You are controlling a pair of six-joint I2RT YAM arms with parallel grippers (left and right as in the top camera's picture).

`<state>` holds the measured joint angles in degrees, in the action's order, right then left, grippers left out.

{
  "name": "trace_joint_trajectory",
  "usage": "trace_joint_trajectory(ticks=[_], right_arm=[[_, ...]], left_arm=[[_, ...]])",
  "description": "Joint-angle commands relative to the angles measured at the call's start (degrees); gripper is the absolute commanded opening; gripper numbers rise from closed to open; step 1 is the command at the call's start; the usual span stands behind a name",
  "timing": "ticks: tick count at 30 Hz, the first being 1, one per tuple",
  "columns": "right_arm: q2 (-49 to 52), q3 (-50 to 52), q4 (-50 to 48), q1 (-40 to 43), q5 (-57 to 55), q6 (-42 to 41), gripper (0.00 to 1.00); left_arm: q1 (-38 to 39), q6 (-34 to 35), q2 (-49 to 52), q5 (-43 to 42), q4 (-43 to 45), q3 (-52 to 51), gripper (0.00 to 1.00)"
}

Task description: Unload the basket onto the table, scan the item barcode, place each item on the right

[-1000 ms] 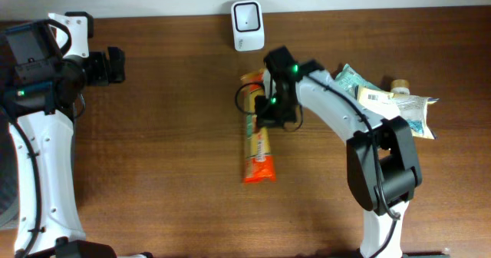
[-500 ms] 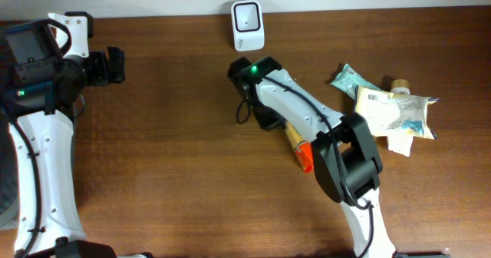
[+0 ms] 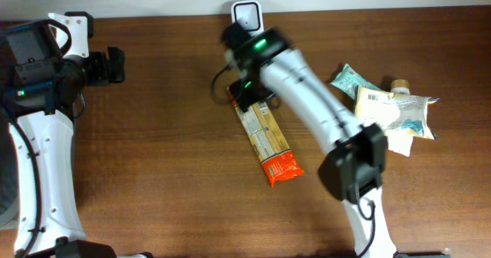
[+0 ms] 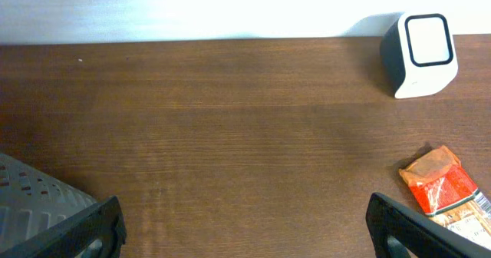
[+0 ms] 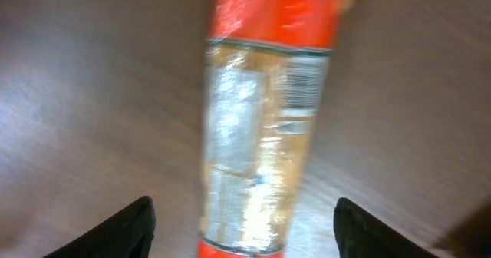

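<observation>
Packet: orange-red ends, tan middle with white printed label; scanner: white, black-rimmed window; table: dark brown, streaked wood grain; pouches: teal and cream.

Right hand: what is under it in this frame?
A long red-ended packet lies flat on the table beneath the open right hand, barcode facing up. Overhead, the arm covers the packet's far end.

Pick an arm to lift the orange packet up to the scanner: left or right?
Right, probably. The right gripper hovers open over the packet, just below the scanner. The left gripper sits open far to the side, away from both.
</observation>
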<state>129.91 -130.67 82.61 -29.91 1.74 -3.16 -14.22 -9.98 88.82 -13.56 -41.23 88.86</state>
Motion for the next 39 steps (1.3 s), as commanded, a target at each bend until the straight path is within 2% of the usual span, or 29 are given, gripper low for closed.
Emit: trace_joint_trajectory(ticks=[1,3,6,8,13,15,18,21,24,29,31,33,35,37,39], right_arm=[[-0.8,0.1,2.1,8.8,16.8,8.0,0.75],[-0.7,3.1,2.5,12.7,21.9,10.0,0.75],[-0.7,9.8,2.4,15.0,23.2,10.8,0.72],[-0.7,13.1,1.7,13.4,23.1,10.9,0.64],[-0.7,17.6,-0.3,4.2,23.1,10.6,0.61],[-0.7,20.6,-1.7,-1.3,23.0,7.0,0.61],[-0.7,26.0,-2.2,-4.5,20.7,2.3,0.61],[-0.7,31.6,-2.2,-4.7,16.5,-3.5,0.58],[-0.7,34.8,-2.3,-1.4,9.1,-10.1,0.58],[-0.7,34.9,-10.3,9.0,1.6,-10.8,0.58],[-0.7,34.8,-17.0,13.6,3.7,-4.5,0.54],[-1.2,32.2,-16.9,15.1,9.5,-0.1,0.51],[-3.1,26.1,-13.0,14.9,14.0,1.7,0.51],[-4.3,19.6,-10.5,14.8,13.8,1.9,0.51],[-4.5,13.2,-13.4,15.6,10.6,0.0,0.51]], left_arm=[[-0.2,0.5,-0.7,-0.6,0.0,0.2,0.99],[-0.2,0.5,-0.7,-0.6,0.0,0.2,0.99],[-0.2,0.5,-0.7,-0.6,0.0,0.2,0.99],[-0.2,0.5,-0.7,-0.6,0.0,0.2,0.99],[-0.2,0.5,-0.7,-0.6,0.0,0.2,0.99],[-0.2,0.5,-0.7,-0.6,0.0,0.2,0.99],[-0.2,0.5,-0.7,-0.6,0.0,0.2,0.99],[-0.2,0.5,-0.7,-0.6,0.0,0.2,0.99],[-0.2,0.5,-0.7,-0.6,0.0,0.2,0.99],[-0.2,0.5,-0.7,-0.6,0.0,0.2,0.99],[-0.2,0.5,-0.7,-0.6,0.0,0.2,0.99],[-0.2,0.5,-0.7,-0.6,0.0,0.2,0.99],[-0.2,0.5,-0.7,-0.6,0.0,0.2,0.99],[-0.2,0.5,-0.7,-0.6,0.0,0.2,0.99],[-0.2,0.5,-0.7,-0.6,0.0,0.2,0.99]])
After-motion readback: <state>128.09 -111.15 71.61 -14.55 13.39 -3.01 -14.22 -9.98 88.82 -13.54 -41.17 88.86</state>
